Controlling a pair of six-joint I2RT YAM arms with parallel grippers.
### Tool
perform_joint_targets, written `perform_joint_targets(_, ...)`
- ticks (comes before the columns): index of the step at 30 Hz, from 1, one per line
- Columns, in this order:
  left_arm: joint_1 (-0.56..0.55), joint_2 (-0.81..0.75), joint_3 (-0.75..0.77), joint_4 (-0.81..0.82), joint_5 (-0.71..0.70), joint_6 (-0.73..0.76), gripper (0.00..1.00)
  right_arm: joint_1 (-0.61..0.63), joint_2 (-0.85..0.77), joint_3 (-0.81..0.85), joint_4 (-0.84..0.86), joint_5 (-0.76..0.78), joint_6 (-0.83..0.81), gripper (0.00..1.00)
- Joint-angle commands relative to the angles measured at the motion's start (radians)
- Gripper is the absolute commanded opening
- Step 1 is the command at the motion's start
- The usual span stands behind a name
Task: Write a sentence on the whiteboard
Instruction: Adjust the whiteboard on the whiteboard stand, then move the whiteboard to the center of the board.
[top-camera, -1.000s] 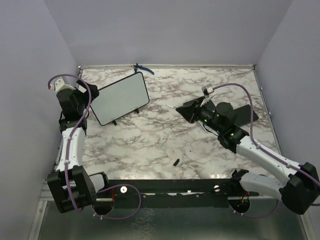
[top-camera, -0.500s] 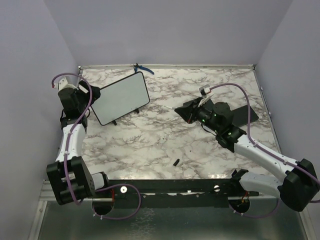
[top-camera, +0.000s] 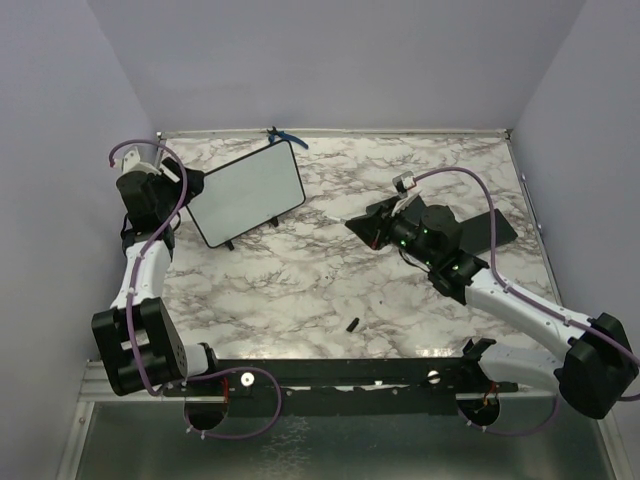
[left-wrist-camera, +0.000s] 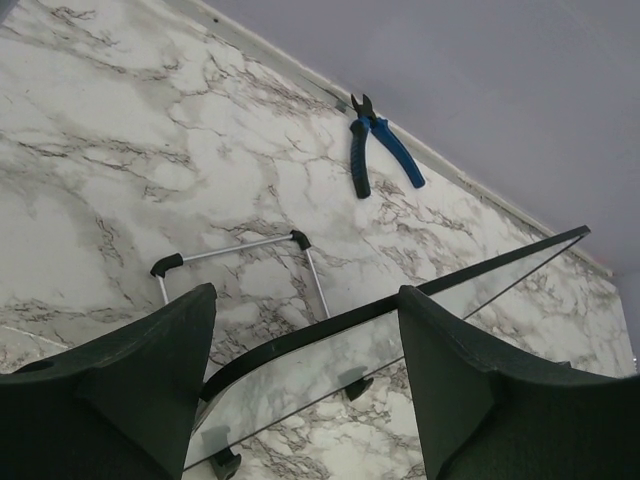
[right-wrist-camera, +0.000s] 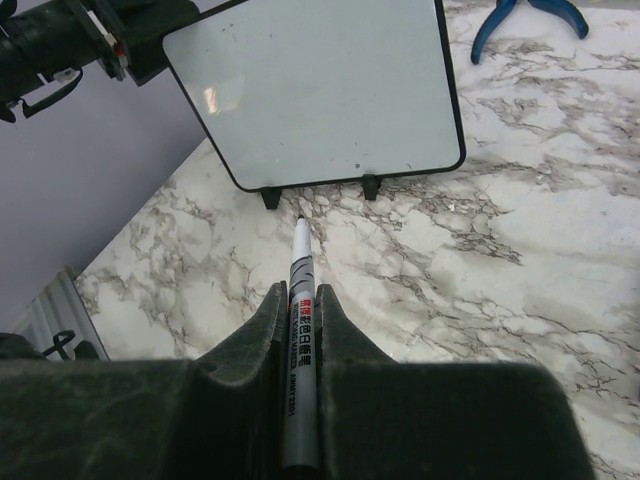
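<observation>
Far left, the left gripper (left-wrist-camera: 305, 300) is up at the whiteboard's (top-camera: 248, 192) left edge; its fingers (left-wrist-camera: 140, 370) are spread wide with the board's black frame running across the gap between them; can't tell if either one is actually touching it. The whiteboard sits at the far left of the marble table (top-camera: 300, 290), tilted back on its little black feet with a wire stand (left-wrist-camera: 240, 262) behind it; its face looks plain white apart from a few tiny specks. Just past its far corner, blue-handled pliers (top-camera: 286, 134) lie by the back wall; nearer the front, around the middle, there's a small black piece (top-camera: 352, 324) lying alone. Over on the right, the right gripper (right-wrist-camera: 298, 292) is pinching a marker (right-wrist-camera: 300, 340) tight; the uncapped tip points at the board's lower edge, close but not touching. A flat black pad (top-camera: 495, 228) lies under that arm.
</observation>
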Motion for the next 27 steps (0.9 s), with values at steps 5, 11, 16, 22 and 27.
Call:
perform_joint_targets(5, -0.001, 0.007, 0.017, -0.094, 0.036, 0.111, 0.78, 0.018, 0.012, 0.023, 0.006, 0.01, -0.021, 0.0)
perform_joint_targets(11, -0.001, -0.05, 0.025, -0.18, -0.069, 0.173, 0.98, 0.022, 0.003, 0.022, 0.0, 0.016, -0.024, 0.0)
perform_joint_targets(16, 0.006, -0.108, 0.017, -0.21, -0.107, 0.199, 0.99, 0.023, -0.012, 0.014, -0.004, 0.018, -0.027, 0.0)
perform_joint_targets(22, 0.008, -0.161, 0.019, -0.263, -0.154, 0.22, 0.99, 0.024, -0.024, 0.006, -0.005, 0.02, -0.031, 0.0)
perform_joint_targets(27, -0.007, -0.247, 0.029, -0.345, -0.264, 0.241, 0.99, 0.024, -0.048, -0.009, -0.011, 0.029, -0.035, 0.0)
